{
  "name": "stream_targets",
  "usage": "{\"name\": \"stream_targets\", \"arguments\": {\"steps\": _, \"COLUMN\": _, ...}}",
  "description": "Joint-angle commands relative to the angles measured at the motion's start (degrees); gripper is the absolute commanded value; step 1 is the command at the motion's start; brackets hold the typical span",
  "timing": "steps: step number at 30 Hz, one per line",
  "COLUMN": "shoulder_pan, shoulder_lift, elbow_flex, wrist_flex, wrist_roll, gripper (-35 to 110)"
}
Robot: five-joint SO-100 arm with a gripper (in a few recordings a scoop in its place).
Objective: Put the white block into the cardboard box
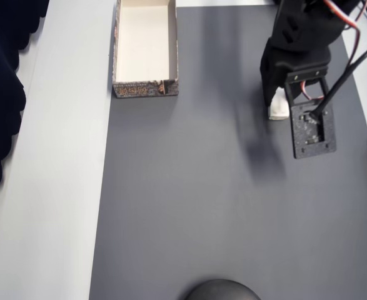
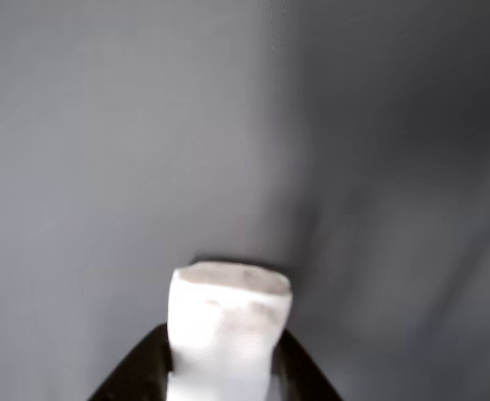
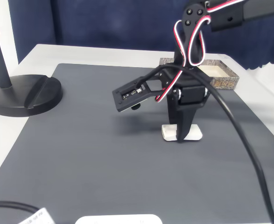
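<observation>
The white block [image 1: 278, 106] [image 3: 193, 132] lies low on the dark grey mat at the right side of the overhead view. My gripper [image 1: 276, 100] [image 3: 180, 134] points down over it, one black finger on each side. In the wrist view the block [image 2: 228, 322] fills the gap between the two fingers [image 2: 136, 372], which press its sides, so the gripper [image 2: 224, 372] is shut on it. The cardboard box [image 1: 145, 89] [image 3: 226, 82] sits at the mat's far left corner in the overhead view, well away from the gripper, its cream inside bare.
A black round stand base [image 3: 27, 93] [image 1: 221, 291] sits at one edge of the mat [image 1: 189, 187]. A pale table strip [image 1: 64, 162] runs along the mat's left side. A small white object [image 3: 118, 219] lies at the near edge in the fixed view.
</observation>
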Motion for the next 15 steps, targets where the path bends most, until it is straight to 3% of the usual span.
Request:
{"name": "stream_targets", "arguments": {"steps": 1, "shoulder_pan": 1.67, "shoulder_lift": 8.09, "elbow_flex": -6.68, "wrist_flex": 7.47, "wrist_roll": -1.23, "gripper": -2}}
{"name": "stream_targets", "arguments": {"steps": 15, "shoulder_pan": 9.49, "shoulder_lift": 9.49, "elbow_flex": -15.38, "wrist_flex": 15.21, "wrist_roll": -0.53, "gripper": -2}}
